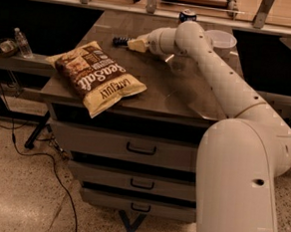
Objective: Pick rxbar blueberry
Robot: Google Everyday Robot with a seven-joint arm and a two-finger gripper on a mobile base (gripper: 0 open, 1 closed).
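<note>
My gripper [122, 40] reaches across the grey table top [152, 88] from the right and sits low over its back-left part, its dark tip pointing left. I cannot make out the rxbar blueberry as a separate thing. It may be hidden at or under the gripper's dark tip. The upright blue drink can [187, 15] stands at the table's back edge, behind my arm. The large tan-and-brown chip bag [96, 77] lies flat at the front left of the table, well in front of the gripper.
A white bowl stands at the back right, beside my arm. Drawers [140, 148] fill the front of the table. A water bottle [22, 43] sits on a low shelf at left. Cables run across the floor.
</note>
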